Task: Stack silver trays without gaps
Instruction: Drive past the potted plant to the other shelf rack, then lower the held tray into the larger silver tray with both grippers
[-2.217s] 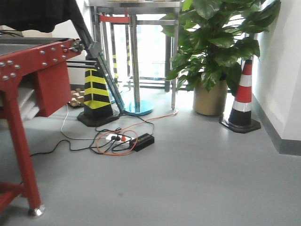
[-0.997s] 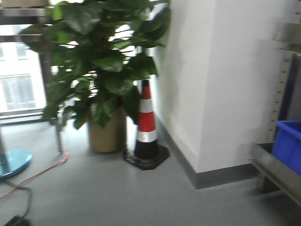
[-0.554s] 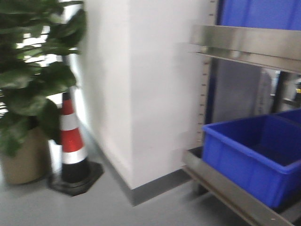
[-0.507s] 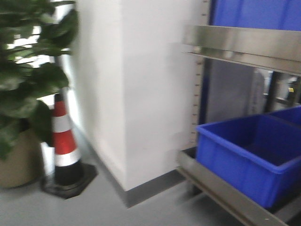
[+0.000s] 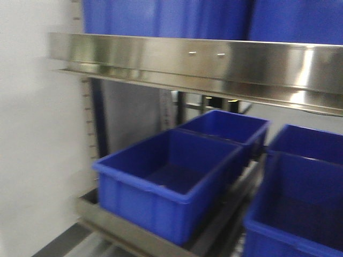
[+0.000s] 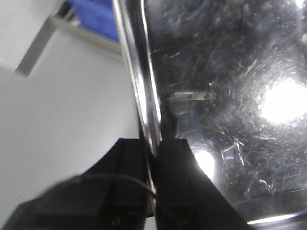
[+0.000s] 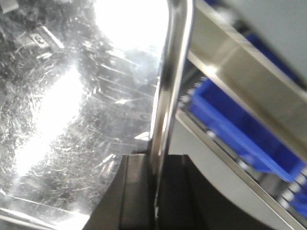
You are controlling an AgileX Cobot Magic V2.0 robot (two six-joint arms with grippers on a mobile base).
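A scratched, shiny silver tray (image 6: 230,86) fills the left wrist view, its rolled rim (image 6: 139,76) running up from the black jaws. My left gripper (image 6: 154,158) is shut on that rim. The right wrist view shows a silver tray (image 7: 81,96) as well, with a bright glare on its floor and its rim (image 7: 172,72) rising between the jaws. My right gripper (image 7: 156,167) is shut on this rim. I cannot tell whether both grippers hold one tray. No tray or gripper appears in the front view.
A steel shelf rail (image 5: 214,61) crosses the front view. Under it stand four deep blue bins (image 5: 171,182) on a lower steel shelf (image 5: 123,227); more blue bins sit above. A white wall (image 5: 37,150) is at the left. Grey floor (image 6: 72,105) lies below.
The front view has swung right: from the red frame, cone and potted plant, past the white wall, to the steel shelving with blue bins.
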